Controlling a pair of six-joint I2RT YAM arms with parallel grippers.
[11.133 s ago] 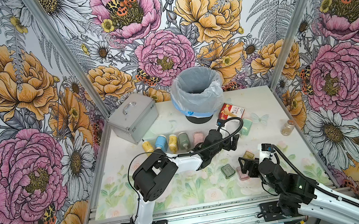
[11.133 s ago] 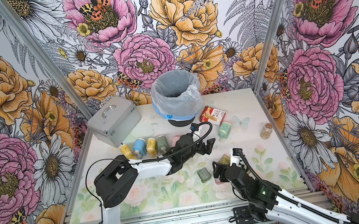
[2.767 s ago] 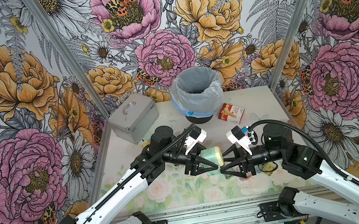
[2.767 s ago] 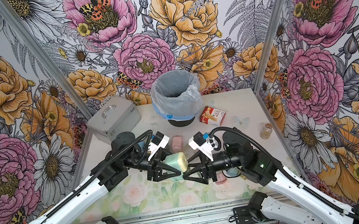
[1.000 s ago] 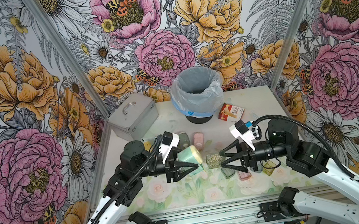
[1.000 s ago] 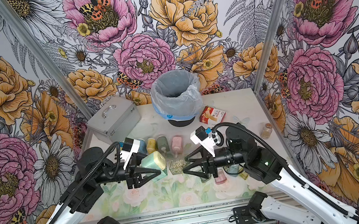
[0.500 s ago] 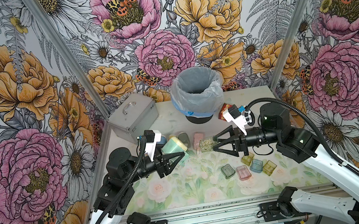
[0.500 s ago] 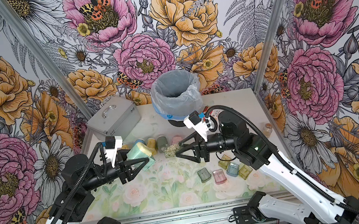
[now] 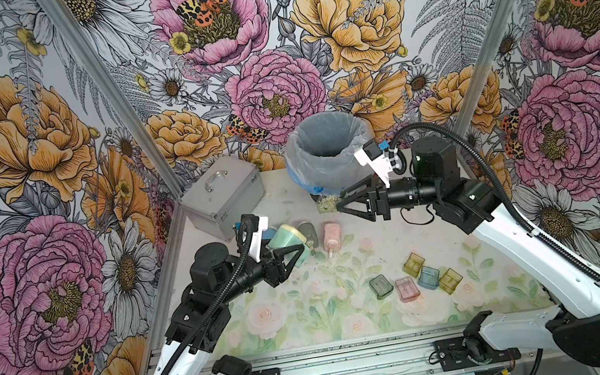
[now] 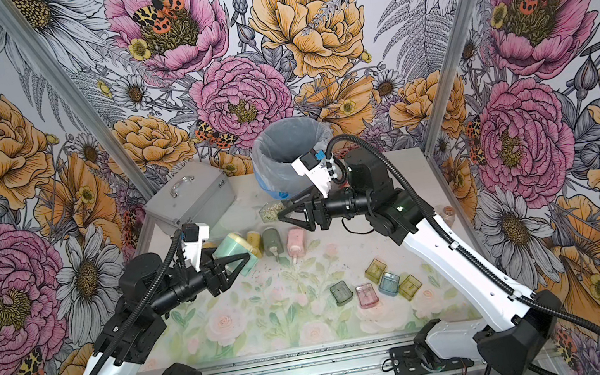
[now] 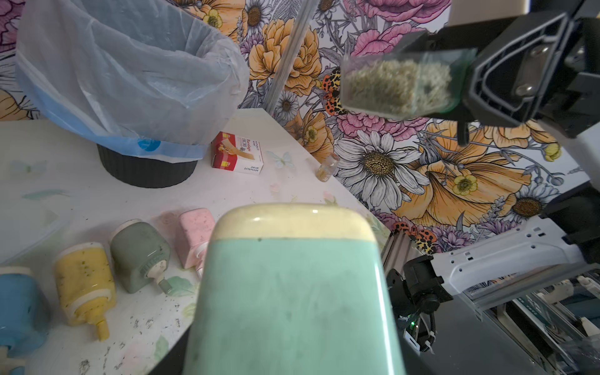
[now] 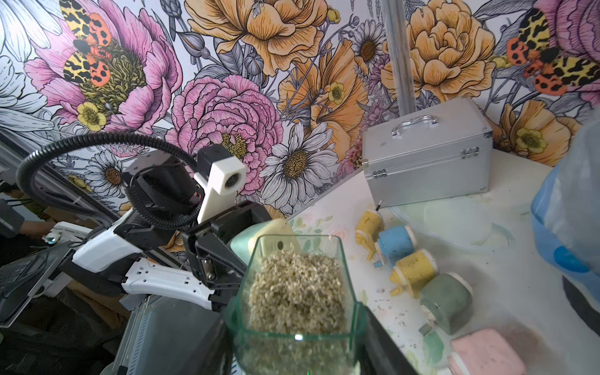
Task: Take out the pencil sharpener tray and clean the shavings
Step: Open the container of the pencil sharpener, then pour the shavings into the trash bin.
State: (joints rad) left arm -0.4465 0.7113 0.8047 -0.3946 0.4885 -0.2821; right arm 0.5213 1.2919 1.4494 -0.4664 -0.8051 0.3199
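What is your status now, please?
Left gripper shut on mint sharpener. Right gripper shut on clear tray of shavings, near lined bin. Nothing in the way.

Both top views looking down from high front at whole table (image 9: 279, 196). Left wrist cam facing bin (image 11: 130, 81), close; right wrist facing silver case (image 12: 425, 162); both sharing sharpener row (image 11: 139, 256).

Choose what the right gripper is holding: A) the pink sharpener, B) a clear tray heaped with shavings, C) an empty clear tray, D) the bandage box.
B: the right gripper is shut on the clear tray, which is piled with shavings, as the right wrist view shows.
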